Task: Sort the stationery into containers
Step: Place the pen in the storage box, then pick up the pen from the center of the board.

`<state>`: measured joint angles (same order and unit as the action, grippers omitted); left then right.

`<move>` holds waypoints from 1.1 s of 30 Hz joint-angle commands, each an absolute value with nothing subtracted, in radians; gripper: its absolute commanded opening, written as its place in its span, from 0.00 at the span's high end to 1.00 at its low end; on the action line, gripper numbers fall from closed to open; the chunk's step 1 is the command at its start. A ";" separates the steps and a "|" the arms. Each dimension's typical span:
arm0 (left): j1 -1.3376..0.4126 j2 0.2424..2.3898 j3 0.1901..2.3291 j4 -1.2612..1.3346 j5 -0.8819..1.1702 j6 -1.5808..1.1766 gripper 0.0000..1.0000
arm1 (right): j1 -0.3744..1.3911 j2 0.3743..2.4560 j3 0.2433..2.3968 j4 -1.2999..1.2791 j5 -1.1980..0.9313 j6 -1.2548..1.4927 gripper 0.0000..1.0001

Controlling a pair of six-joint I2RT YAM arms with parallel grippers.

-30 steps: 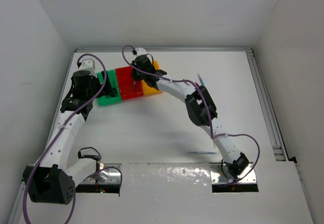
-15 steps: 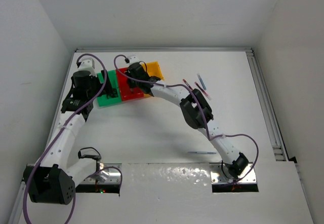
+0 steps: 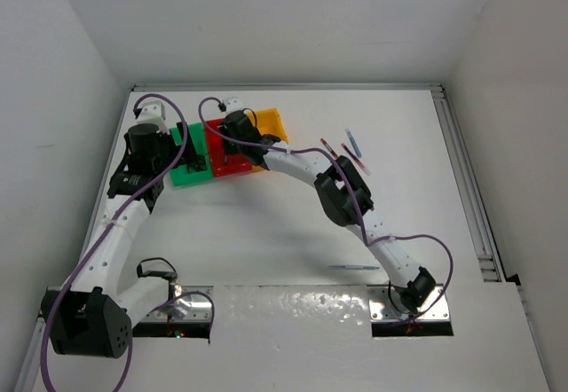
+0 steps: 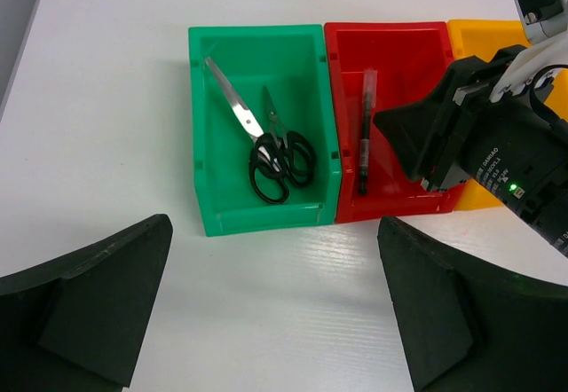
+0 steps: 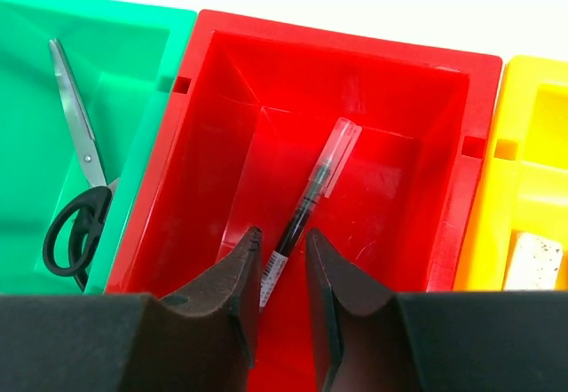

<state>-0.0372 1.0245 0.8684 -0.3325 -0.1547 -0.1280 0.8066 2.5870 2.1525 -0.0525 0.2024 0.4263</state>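
Note:
Three joined bins stand at the back left: green (image 3: 184, 177), red (image 3: 235, 168) and yellow-orange (image 3: 272, 122). Black-handled scissors (image 4: 280, 157) lie in the green bin (image 4: 257, 219); they also show in the right wrist view (image 5: 75, 223). A dark pen with a clear cap (image 5: 315, 188) lies on the floor of the red bin (image 5: 426, 170). My right gripper (image 5: 282, 232) hovers over that pen's near end, jaws a little apart and not gripping it. A tan eraser (image 5: 532, 259) lies in the yellow bin. My left gripper (image 4: 273, 232) is wide open and empty, just before the green bin.
Loose pens lie on the table right of the bins: a red-white one (image 3: 333, 148) and a blue one (image 3: 353, 139). A pale thin stick (image 3: 355, 268) lies near the right arm's base. The right arm arches across the table's middle.
My right gripper has moved left from the yellow-red bin border to over the red bin, uncovering the loose pens. The left arm has barely moved.

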 commanded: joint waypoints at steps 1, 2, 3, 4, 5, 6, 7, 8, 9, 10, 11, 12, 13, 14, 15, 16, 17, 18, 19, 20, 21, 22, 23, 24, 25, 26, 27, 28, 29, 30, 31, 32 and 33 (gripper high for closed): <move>-0.021 1.005 0.882 -0.285 -0.170 -0.124 0.00 | 0.805 2.579 2.143 -0.011 0.219 0.417 0.74; -0.020 1.003 0.884 -0.287 -0.172 -0.123 0.00 | 0.805 2.560 2.140 -0.008 0.216 0.410 0.72; -0.020 1.005 0.884 -0.287 -0.172 -0.124 0.00 | 0.805 2.547 2.137 -0.008 0.212 0.402 0.72; -0.018 1.005 0.887 -0.287 -0.170 -0.123 0.00 | 0.805 2.528 2.128 -0.008 0.206 0.397 0.72; -0.018 1.006 0.887 -0.288 -0.166 -0.124 0.00 | 0.805 2.482 2.123 -0.008 0.190 0.385 0.70; -0.018 1.008 0.888 -0.290 -0.167 -0.123 0.00 | 0.807 2.453 2.114 -0.008 0.183 0.377 0.68; -0.018 1.011 0.890 -0.290 -0.164 -0.124 0.00 | 0.805 2.419 2.096 -0.008 0.170 0.371 0.66; -0.018 1.012 0.891 -0.290 -0.161 -0.124 0.00 | 0.804 2.346 2.080 -0.008 0.154 0.362 0.63; -0.018 1.014 0.896 -0.290 -0.157 -0.123 0.00 | 0.801 2.303 2.060 -0.017 0.122 0.342 0.57; -0.018 1.017 0.897 -0.290 -0.155 -0.121 0.00 | 0.793 2.255 2.015 -0.029 0.104 0.334 0.55; -0.017 1.017 0.897 -0.290 -0.153 -0.121 0.00 | 0.785 2.211 1.988 -0.044 0.083 0.328 0.52; -0.017 1.016 0.899 -0.287 -0.146 -0.121 0.00 | 0.767 2.107 1.924 -0.089 0.042 0.315 0.48; -0.017 1.015 0.897 -0.288 -0.143 -0.118 0.00 | 0.755 2.055 1.887 -0.122 0.025 0.310 0.47; -0.017 1.014 0.896 -0.284 -0.138 -0.117 0.00 | 0.740 2.004 1.850 -0.149 0.020 0.307 0.46; -0.015 1.011 0.894 -0.279 -0.124 -0.111 0.00 | 0.712 1.899 1.754 -0.203 0.029 0.307 0.45; -0.015 1.009 0.890 -0.270 -0.120 -0.107 0.00 | 0.698 1.850 1.705 -0.228 0.041 0.310 0.44; -0.015 1.011 0.887 -0.268 -0.115 -0.104 0.00 | 0.684 1.800 1.656 -0.253 0.057 0.313 0.44; -0.015 1.012 0.885 -0.262 -0.101 -0.100 0.00 | 0.655 1.705 1.556 -0.305 0.080 0.331 0.44; -0.015 1.014 0.881 -0.258 -0.095 -0.098 0.01 | 0.637 1.662 1.511 -0.336 0.130 0.351 0.47; -0.015 1.017 0.881 -0.255 -0.081 -0.097 0.01 | 0.596 1.625 1.471 -0.368 0.147 0.409 0.51; -0.015 1.020 0.877 -0.246 -0.072 -0.095 0.01 | 0.566 1.561 1.392 -0.446 0.170 0.449 0.65; -0.017 1.022 0.876 -0.239 -0.068 -0.095 0.01 | 0.533 1.533 1.350 -0.490 0.170 0.498 0.74; -0.018 1.022 0.873 -0.235 -0.054 -0.098 0.02 | 0.464 1.508 1.310 -0.580 0.172 0.622 0.83; -0.024 1.020 0.865 -0.224 -0.048 -0.100 0.02 | 0.427 1.462 1.223 -0.630 0.169 0.691 0.91; -0.029 1.022 0.861 -0.219 -0.040 -0.101 0.02 | 0.387 1.436 1.172 -0.668 0.157 0.756 0.95; -0.032 1.020 0.854 -0.215 -0.022 -0.101 0.03 | 0.320 1.410 1.119 -0.707 0.146 0.840 0.94; -0.038 1.019 0.844 -0.209 -0.011 -0.100 0.04 | 0.293 1.382 1.012 -0.716 0.146 0.860 0.91; -0.049 1.017 0.841 -0.198 -0.006 -0.101 0.04 | 0.276 1.326 0.962 -0.721 0.191 0.874 0.86; -0.054 1.011 0.836 -0.195 0.038 -0.097 0.07 | 0.253 1.297 0.921 -0.730 0.225 0.896 0.79; -0.057 1.008 0.827 -0.192 0.054 -0.094 0.09 | 0.242 1.269 0.846 -0.732 0.248 0.900 0.75; -0.067 1.005 0.825 -0.187 0.067 -0.089 0.10 | 0.224 1.223 0.819 -0.727 0.270 0.899 0.72; -0.072 0.999 0.821 -0.187 0.107 -0.074 0.12 | 0.213 1.198 0.795 -0.720 0.275 0.876 0.68; -0.081 0.994 0.813 -0.187 0.129 -0.060 0.13 | 0.210 1.181 0.761 -0.713 0.275 0.859 0.67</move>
